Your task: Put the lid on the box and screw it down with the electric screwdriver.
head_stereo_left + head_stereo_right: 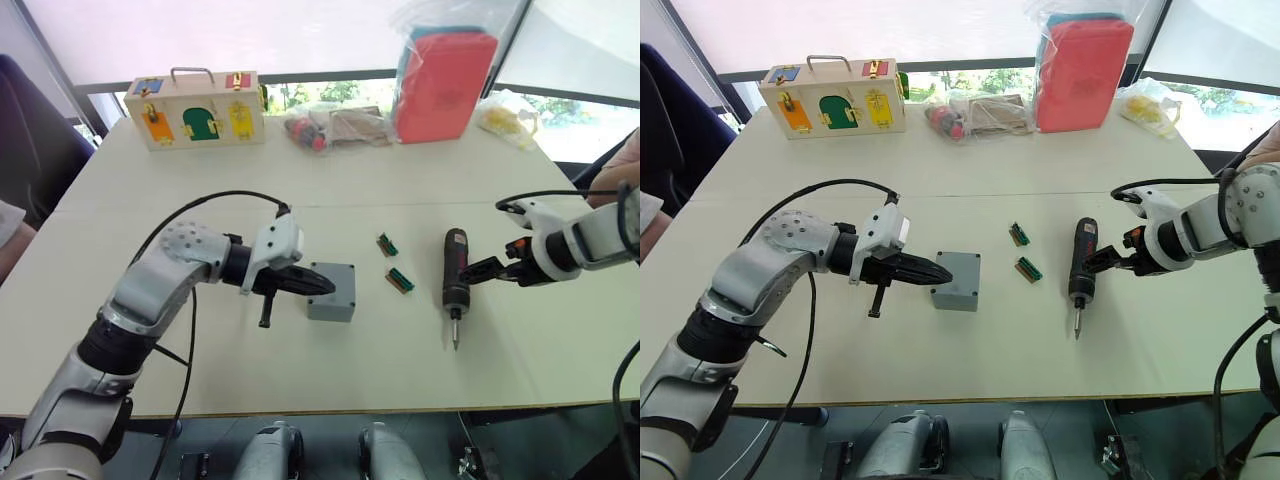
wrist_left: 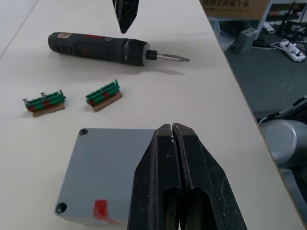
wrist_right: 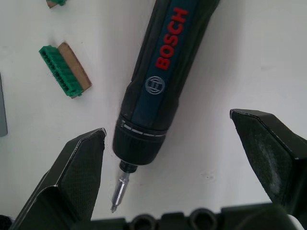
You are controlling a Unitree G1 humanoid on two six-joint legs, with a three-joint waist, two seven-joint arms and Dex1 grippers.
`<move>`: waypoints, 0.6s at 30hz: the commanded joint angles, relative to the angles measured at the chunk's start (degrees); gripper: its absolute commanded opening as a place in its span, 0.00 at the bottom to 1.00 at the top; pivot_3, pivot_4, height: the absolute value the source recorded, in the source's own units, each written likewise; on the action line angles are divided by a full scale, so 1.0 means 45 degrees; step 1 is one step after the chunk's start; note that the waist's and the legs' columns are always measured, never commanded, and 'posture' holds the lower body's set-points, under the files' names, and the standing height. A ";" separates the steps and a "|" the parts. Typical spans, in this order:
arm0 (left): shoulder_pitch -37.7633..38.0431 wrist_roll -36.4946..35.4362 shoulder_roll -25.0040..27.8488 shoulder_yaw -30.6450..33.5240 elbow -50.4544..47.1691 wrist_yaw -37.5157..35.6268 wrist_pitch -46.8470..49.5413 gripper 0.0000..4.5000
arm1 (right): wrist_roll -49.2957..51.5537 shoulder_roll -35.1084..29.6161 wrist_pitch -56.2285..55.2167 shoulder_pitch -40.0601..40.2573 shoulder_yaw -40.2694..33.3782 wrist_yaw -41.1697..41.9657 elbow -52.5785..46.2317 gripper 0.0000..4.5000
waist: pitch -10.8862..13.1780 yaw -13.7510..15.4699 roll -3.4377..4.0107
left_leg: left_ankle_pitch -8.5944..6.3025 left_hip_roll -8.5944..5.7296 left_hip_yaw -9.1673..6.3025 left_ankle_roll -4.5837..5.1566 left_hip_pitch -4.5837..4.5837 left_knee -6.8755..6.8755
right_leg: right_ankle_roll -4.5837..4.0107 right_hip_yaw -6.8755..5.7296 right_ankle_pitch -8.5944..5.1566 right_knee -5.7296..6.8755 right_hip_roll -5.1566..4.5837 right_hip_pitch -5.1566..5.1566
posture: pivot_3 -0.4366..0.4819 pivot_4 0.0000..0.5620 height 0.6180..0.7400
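**Left wrist view: closed fingers above the grey box, screwdriver lying free**

Left wrist view shows the left gripper (image 2: pixel 171 132) with its two black fingers pressed tight together, nothing between them. The tips hover over the top of the box (image 2: pixel 103 175), at its edge. The lid (image 2: pixel 96 163) is already on the box, with a screw hole at each corner I can see and a red mark on top, near the edge.

From the head camera, the box (image 1: pixel 333 290) sits on the table (image 1: pixel 300 180) about in the middle, a little closer to the front edge than to the back. The left gripper (image 1: pixel 322 285) reaches in from the left side and hovers above it.

The electric screwdriver (image 1: pixel 456 280) lies flat on the table, to the right of the box and well apart from it. Its metal bit points at the front edge.

The right gripper (image 3: pixel 175 136) is wide open. Its fingers (image 3: pixel 79 158) stand on both sides of the screwdriver's front end, and neither finger touches the tool. From the head camera, this gripper (image 1: pixel 490 270) sits just beside the screwdriver on its right.

Two small green connector blocks (image 1: pixel 394 262) lie between the box and the screwdriver.

At the back edge stand a wooden case with coloured latches (image 1: pixel 196 110), a red case in a clear bag (image 1: pixel 445 82) and some more bags (image 1: pixel 335 126).
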 commanded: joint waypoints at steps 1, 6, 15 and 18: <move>0.0060 -0.0101 -0.0030 0.0286 -0.0647 0.0325 0.0173 0.00 | 0.0437 0.0438 0.0082 -0.0662 0.0488 -0.0467 0.0548 0.99 | 0.0003 0.0026 -0.0005 | 0.0000 0.0000 -0.0001 0.0000 -0.0001 0.0001 | 0.0000 0.0001 0.0000 -0.0001 0.0000 0.0000 | 0.48 0.27 1.00; 0.0395 -0.0187 0.0050 0.0484 -0.1010 0.0677 0.0435 0.00 | -0.0260 0.1029 0.0082 -0.0843 0.1665 -0.0503 0.0692 0.99 | 0.0003 0.0039 -0.0006 | -0.0005 -0.0002 -0.0002 0.0008 -0.0005 0.0007 | 0.0004 -0.0003 0.0003 -0.0004 -0.0002 0.0006 | 0.48 0.27 1.00; 0.0914 -0.0332 -0.0101 0.0660 -0.1596 0.1377 0.0920 0.00 | -0.3132 0.1888 0.0082 -0.0146 0.2702 0.0630 -0.0062 0.80 | 0.0002 0.0036 -0.0007 | -0.0006 -0.0001 -0.0006 0.0010 -0.0004 0.0011 | 0.0034 -0.0008 0.0019 -0.0001 0.0003 0.0007 | 0.48 0.27 1.00; 0.1010 -0.0361 -0.0174 0.0710 -0.1676 0.1545 0.0986 0.00 | -0.4157 0.1968 0.0082 0.0363 0.2739 0.1114 -0.0411 0.59 | -0.0012 0.0036 -0.0031 | -0.0007 -0.0001 -0.0012 0.0010 0.0002 0.0016 | 0.0034 -0.0013 0.0019 -0.0002 0.0003 0.0019 | 0.48 0.27 1.00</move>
